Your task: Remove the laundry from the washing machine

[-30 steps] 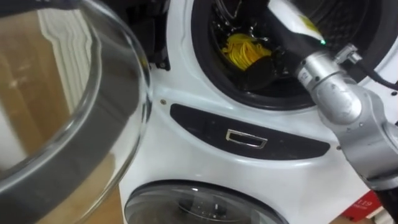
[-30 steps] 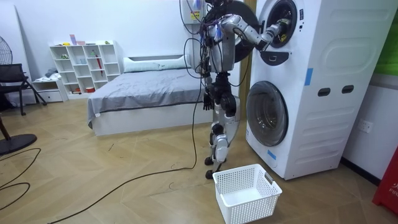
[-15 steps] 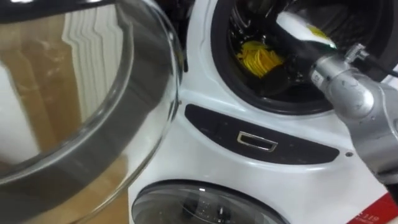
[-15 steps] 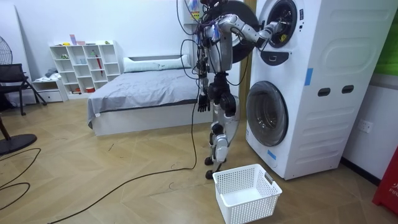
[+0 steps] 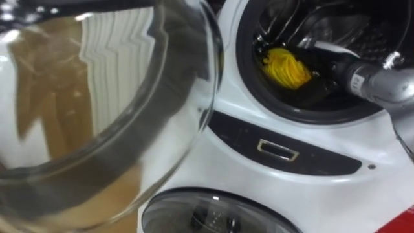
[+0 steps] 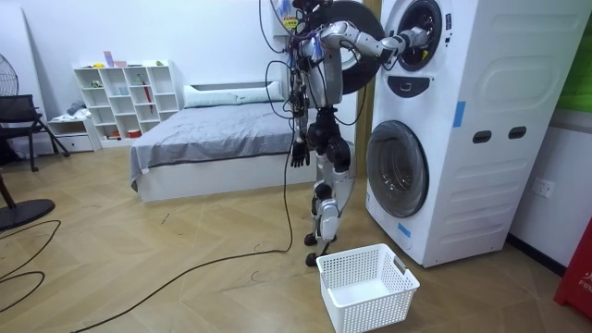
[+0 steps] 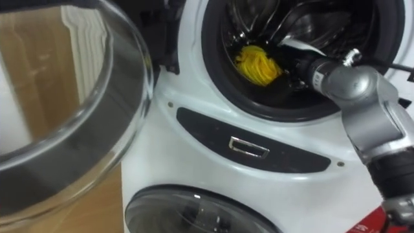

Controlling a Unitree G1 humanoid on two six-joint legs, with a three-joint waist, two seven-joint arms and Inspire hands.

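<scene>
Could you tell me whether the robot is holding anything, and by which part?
It cannot be told: the right robot hand is deep in the drum beside the yellow cloth, its grip hidden. The left robot hand hangs empty.

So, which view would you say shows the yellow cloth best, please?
The right eye view: the yellow cloth lies unobstructed in the upper drum. The left eye view shows it similarly; in the room view it is too small to tell.
</scene>
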